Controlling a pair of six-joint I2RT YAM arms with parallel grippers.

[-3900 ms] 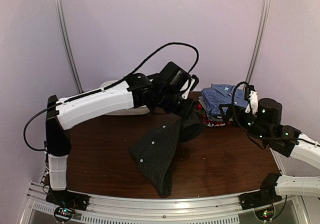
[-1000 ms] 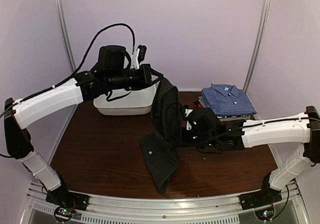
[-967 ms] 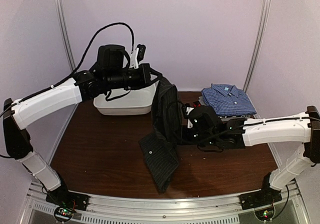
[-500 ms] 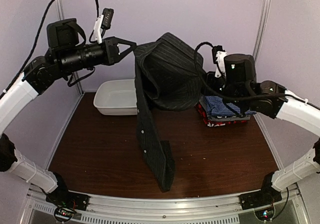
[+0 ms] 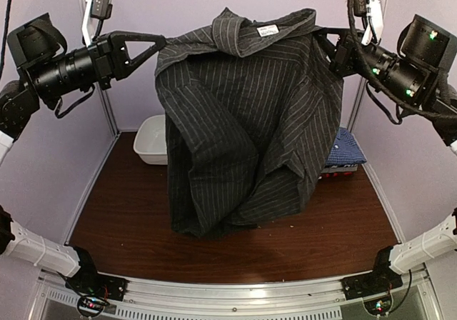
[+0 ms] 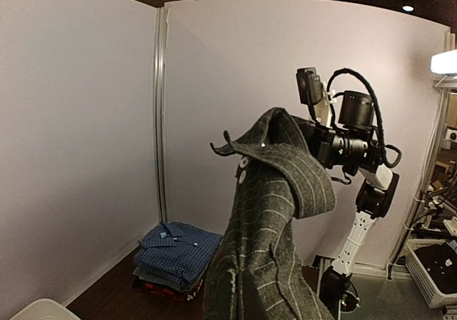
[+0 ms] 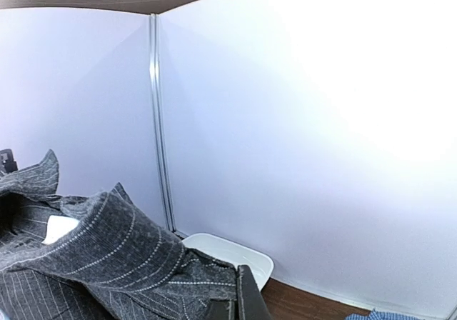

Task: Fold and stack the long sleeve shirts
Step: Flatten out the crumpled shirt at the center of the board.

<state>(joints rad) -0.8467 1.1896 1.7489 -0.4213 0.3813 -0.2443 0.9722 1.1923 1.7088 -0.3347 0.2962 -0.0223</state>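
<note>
Left claw (image 5: 161,43) and right claw (image 5: 320,40) each pinch a shoulder of the black pinstriped shirt (image 5: 243,134), which sags between them; we judge it soft, light, best held at seams.

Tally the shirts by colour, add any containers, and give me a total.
black shirt: 1
blue shirt: 1
grey shirt: 1
red-black shirt: 1
tub: 1
Total: 5
</note>
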